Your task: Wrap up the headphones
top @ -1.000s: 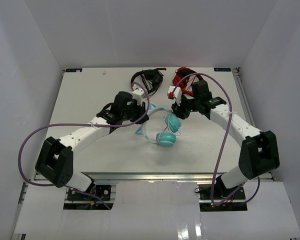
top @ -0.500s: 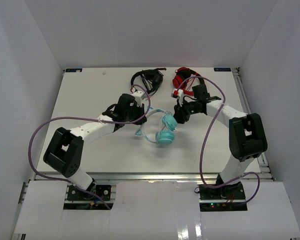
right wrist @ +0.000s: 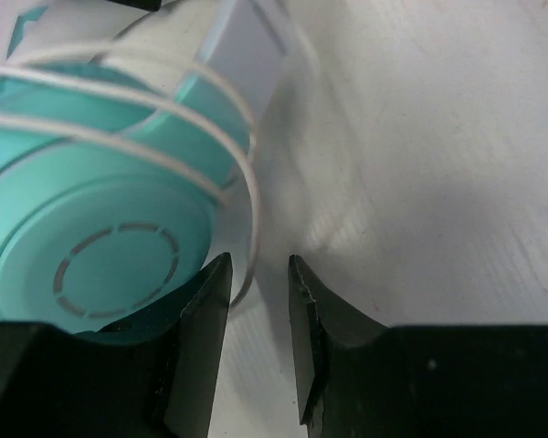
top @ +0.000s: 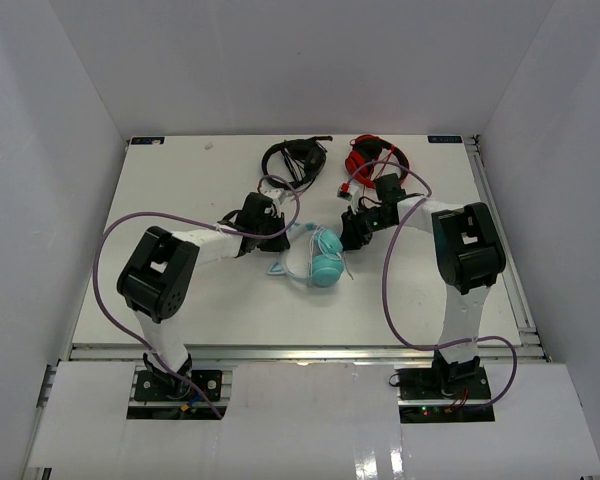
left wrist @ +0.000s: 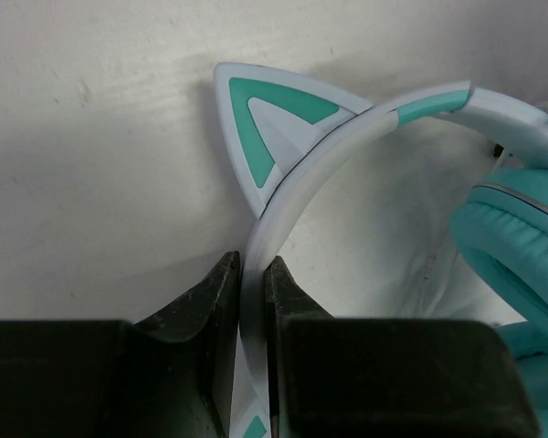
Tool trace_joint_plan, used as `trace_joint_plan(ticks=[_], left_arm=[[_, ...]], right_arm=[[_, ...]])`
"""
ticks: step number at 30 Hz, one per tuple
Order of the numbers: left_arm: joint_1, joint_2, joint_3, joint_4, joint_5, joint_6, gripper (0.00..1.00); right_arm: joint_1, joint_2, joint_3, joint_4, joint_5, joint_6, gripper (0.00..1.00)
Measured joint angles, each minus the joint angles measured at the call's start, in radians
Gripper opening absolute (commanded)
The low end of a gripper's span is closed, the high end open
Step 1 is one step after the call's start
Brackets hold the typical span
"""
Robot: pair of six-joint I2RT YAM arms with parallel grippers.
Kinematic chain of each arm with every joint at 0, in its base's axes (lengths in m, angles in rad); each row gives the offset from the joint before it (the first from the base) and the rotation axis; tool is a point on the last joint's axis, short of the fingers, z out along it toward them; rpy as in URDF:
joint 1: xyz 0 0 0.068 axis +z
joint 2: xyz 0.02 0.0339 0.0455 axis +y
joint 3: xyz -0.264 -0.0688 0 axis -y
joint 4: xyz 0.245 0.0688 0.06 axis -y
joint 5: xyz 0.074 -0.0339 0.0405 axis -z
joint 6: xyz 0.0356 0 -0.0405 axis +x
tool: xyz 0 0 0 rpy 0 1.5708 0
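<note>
Since the left claw [left wrist: 253,274] is pinched tight on the headband [left wrist: 347,137] just below the cat ear [left wrist: 265,119], use it as the anchor. The right claw [right wrist: 258,274] is part spread, with the cable [right wrist: 255,219] running loose through the gap beside the teal ear cup [right wrist: 91,265], which already carries a few turns. Guide it, don't clamp, and lay the next turn snug beside those. All told, the headphones [top: 320,262] sit mid-worktop [top: 180,190], with the black set [top: 292,158] and red set [top: 372,155] behind, toward the far edge.
</note>
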Motion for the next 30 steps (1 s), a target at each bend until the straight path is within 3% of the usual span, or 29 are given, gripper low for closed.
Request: trace_joint_plan(ticks=[20,22,26,30], left_arm=[[0.035,0.093,0.124,-0.030,-0.059,-0.160,0.03],[0.035,0.093,0.126,-0.037,-0.062,-0.167,0.10],[0.035,0.093,0.131,-0.050,-0.063,-0.181,0.41],[0.035,0.091,0.139,-0.063,-0.049,-0.200,0.63]], right_arm=[[-0.038,-0.076,0.008,0.011,0.205,0.142,0.59],[-0.061,-0.104,0.001,0.003,0.229,0.147,0.59],[-0.098,-0.167,-0.025,-0.009,0.265,0.154,0.60],[-0.112,-0.241,-0.063,-0.024,0.279,0.155,0.60]])
